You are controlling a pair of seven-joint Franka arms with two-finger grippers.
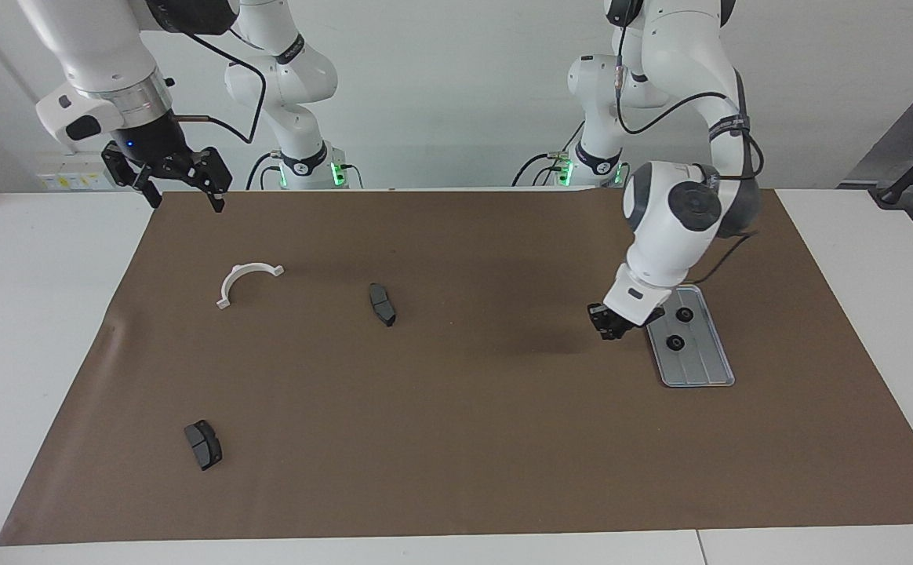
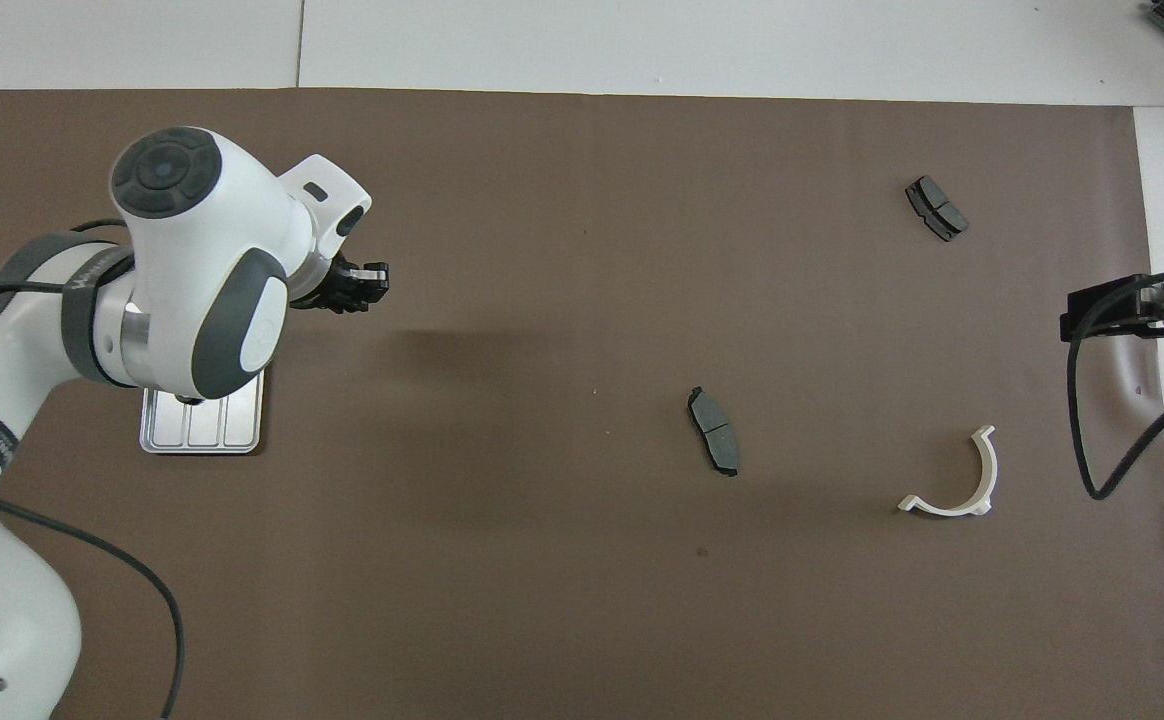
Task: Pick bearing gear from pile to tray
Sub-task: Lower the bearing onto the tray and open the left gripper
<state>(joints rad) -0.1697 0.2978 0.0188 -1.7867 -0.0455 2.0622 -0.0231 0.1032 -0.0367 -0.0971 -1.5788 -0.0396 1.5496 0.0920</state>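
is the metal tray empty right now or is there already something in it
Not empty. In the facing view two small black rings lie in the tray; the left gripper hangs beside its rim.

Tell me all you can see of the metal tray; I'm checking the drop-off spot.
The tray is a flat, silver-grey rectangle that looks like metal, with rounded corners, a low raised rim and lengthwise grooves. It lies flat on the brown mat at the left arm's end of the table. Two small black rings rest in it, apart from each other. The left arm overhangs part of it in the overhead view; nothing is seen gripping it.
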